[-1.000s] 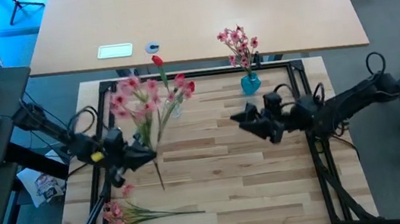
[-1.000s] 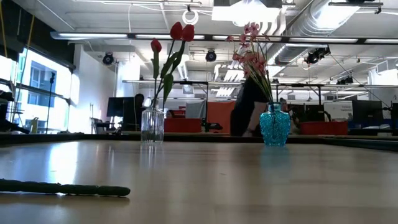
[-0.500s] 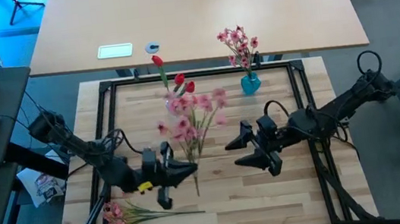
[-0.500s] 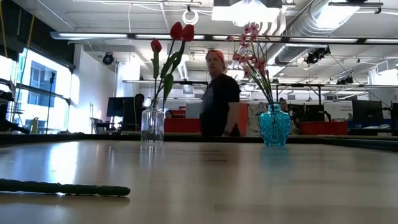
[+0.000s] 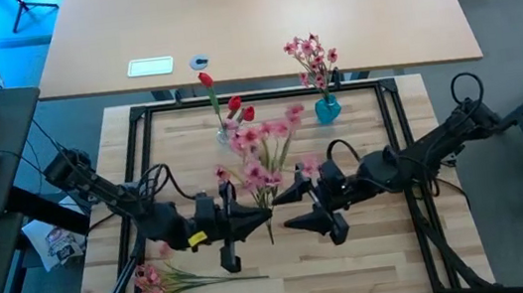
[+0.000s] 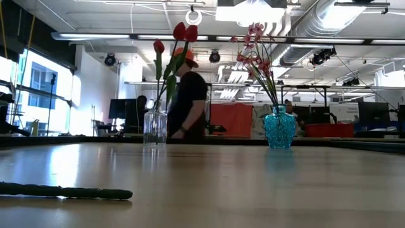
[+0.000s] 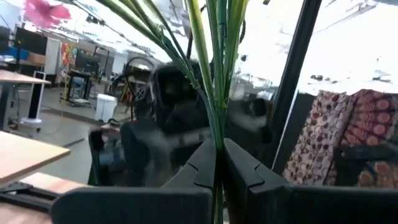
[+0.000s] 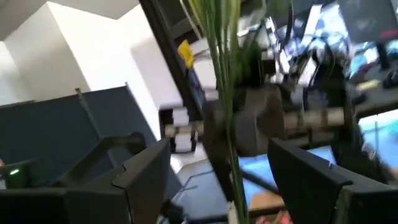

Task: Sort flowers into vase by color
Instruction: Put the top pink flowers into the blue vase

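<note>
My left gripper (image 5: 257,220) is shut on a spray of small pink blossoms (image 5: 260,154) over the middle of the table. My right gripper (image 5: 294,209) is open just right of it, its fingers standing on either side of the spray's green stem (image 8: 225,112) without touching it. A clear vase (image 5: 228,131) near the far edge holds red tulips (image 6: 184,31). A blue vase (image 5: 327,109) to its right holds another pink spray (image 6: 256,54). A third pink spray (image 5: 173,277) lies flat on the table near the left front corner. My left gripper pinches the spray's green stem (image 7: 216,124) low down, between its two fingers (image 7: 205,163). They come level from the table's left and lie across the stem. The spray is lifted clear and stands roughly upright, blossoms above and a short stem end (image 5: 270,233) below.
A black frame (image 5: 142,111) runs round the wooden table. The lying spray's stem (image 6: 63,191) shows near the front in the low view. A person (image 6: 186,95) walks in the room behind the vases. A desk with a keyboard stands left of the table.
My left gripper has carried the pink spray from the table's left side toward the right and the near edge, and the spray has come more upright. My right gripper has moved left and toward the near edge, up to the spray's stem. The person behind has walked leftward.
</note>
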